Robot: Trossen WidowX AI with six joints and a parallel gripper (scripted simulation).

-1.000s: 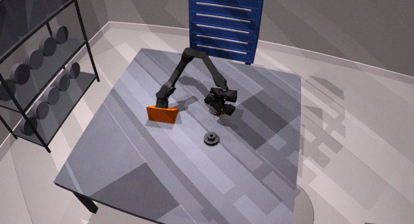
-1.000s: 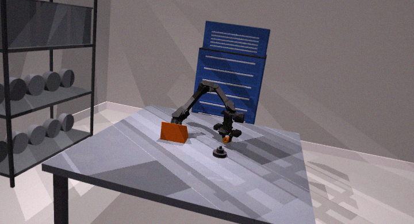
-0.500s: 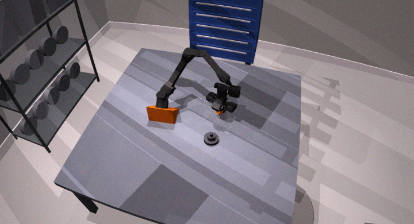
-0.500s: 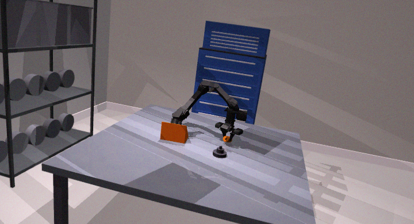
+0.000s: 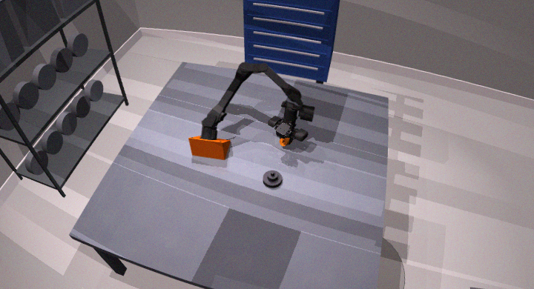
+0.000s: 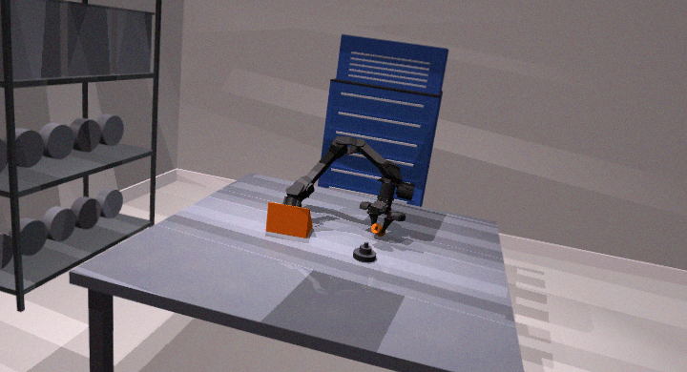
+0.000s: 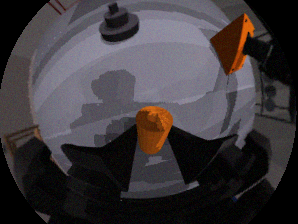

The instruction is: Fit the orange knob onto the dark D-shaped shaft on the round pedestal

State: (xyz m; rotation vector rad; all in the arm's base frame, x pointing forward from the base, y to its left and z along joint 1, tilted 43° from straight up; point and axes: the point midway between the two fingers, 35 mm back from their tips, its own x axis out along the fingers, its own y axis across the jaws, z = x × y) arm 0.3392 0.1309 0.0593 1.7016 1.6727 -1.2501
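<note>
The orange knob [image 5: 282,141] [image 6: 381,232] [image 7: 151,139] is between the two black fingertips of my gripper [image 5: 285,140] [image 6: 378,227] [image 7: 152,127], which is shut on it. In the exterior view the knob is tilted, with a round opening towards the camera; the flat side of its hole cannot be made out. The round dark pedestal [image 5: 277,181] [image 6: 364,256] [image 7: 119,33] stands on the table with its short dark shaft [image 5: 272,173] [image 6: 365,244] [image 7: 113,7] upright and bare. The gripper and knob are behind the pedestal in the top and exterior views, apart from it.
An orange wedge-shaped block [image 5: 208,149] [image 6: 287,220] [image 7: 231,46] stands at the arm's base, left of the pedestal in the top and exterior views. A blue drawer cabinet [image 5: 288,36] [image 6: 377,119] stands behind the table [image 5: 160,212] [image 6: 201,268]. Bands of shadow cross the tabletop.
</note>
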